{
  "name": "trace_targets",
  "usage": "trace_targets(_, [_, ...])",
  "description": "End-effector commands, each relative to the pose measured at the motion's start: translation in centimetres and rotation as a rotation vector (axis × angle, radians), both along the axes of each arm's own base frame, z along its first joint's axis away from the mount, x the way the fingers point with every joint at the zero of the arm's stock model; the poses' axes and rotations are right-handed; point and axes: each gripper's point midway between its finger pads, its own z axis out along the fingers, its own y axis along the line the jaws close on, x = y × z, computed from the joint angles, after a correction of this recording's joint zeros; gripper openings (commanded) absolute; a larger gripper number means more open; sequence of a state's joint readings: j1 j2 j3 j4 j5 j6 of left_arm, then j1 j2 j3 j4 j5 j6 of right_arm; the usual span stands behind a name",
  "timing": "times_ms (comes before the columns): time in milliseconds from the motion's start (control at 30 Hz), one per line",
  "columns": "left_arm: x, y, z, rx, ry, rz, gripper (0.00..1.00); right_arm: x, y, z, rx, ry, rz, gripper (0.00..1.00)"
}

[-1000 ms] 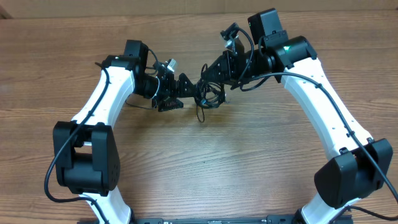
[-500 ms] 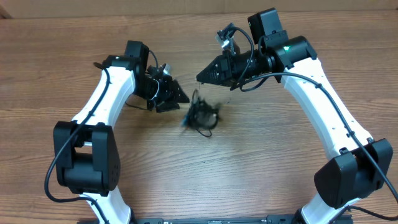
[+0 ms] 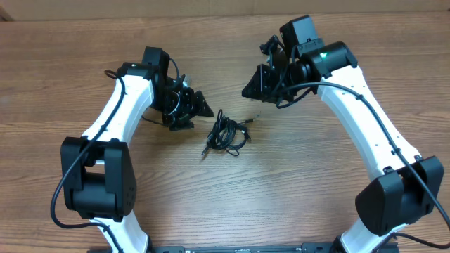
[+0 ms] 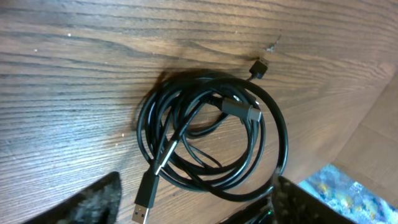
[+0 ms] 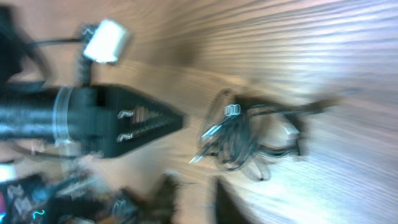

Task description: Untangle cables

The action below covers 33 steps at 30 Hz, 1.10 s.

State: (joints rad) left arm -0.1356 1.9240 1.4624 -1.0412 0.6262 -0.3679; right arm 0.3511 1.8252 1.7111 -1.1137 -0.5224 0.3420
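Closest to the robot's base, the brown wood-grain table [image 3: 232,204] spreads between two white-shelled, black-jointed arms, the left arm [image 3: 116,116] and the right arm [image 3: 369,119], both reaching away and bending inward toward the middle. Farther out, between them and a little nearer than either end effector, the cables [image 3: 226,135], thin black flexible cords wound into a small loose coil, lie flat on the wood, touched by neither gripper. The left wrist view shows the loops overlapping one another, with a silver-tipped plug [image 4: 144,208] poking out of the coil at the bottom. A black plug with a grey tip [image 4: 241,112] lies across the inside, and a small black plug [image 4: 261,66] rests on the wood just outside the upper right loop. Just beyond the coil and to its left, the left gripper [image 3: 197,114] hangs with its black fingers spread wide and nothing between them. Farther still, beyond the coil and to its right, the right gripper [image 3: 249,90] points down and inward. Its wrist view is badly blurred, yet its two dark fingers show a narrow gap of wood between them, so the jaws stand slightly parted and hold nothing. A small green light [image 3: 323,55] glows on the right arm's wrist housing, and past it a paler tan strip [image 3: 211,7] runs along the table's far edge.
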Motion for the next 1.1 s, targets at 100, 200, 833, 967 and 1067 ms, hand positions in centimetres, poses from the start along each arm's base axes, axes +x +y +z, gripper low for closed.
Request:
trace_targets(100, [-0.5, -2.4, 0.0, 0.019, -0.042, -0.096, 0.83, 0.6, -1.5, -2.4, -0.127, -0.022, -0.068, 0.96])
trace_targets(200, [-0.7, -3.2, -0.5, 0.077, -0.065, -0.130, 0.81, 1.3, -2.0, -2.4, -0.148, -0.045, -0.087, 1.00])
trace_targets(833, [-0.2, -6.6, 2.0, -0.039, -0.164, -0.231, 0.04, 3.2, -11.9, -3.8, -0.296, 0.018, -0.313, 1.00])
trace_targets(967, [-0.4, -9.5, 8.7, -0.283, -0.260, -0.323, 0.04, 3.9, -11.8, -3.5, -0.290, -0.013, -0.315, 1.00])
trace_targets(1067, [-0.5, -11.0, 14.5, -0.434, -0.345, -0.362, 0.04, 4.1, -11.8, -3.5, -0.286, -0.022, -0.317, 1.00])
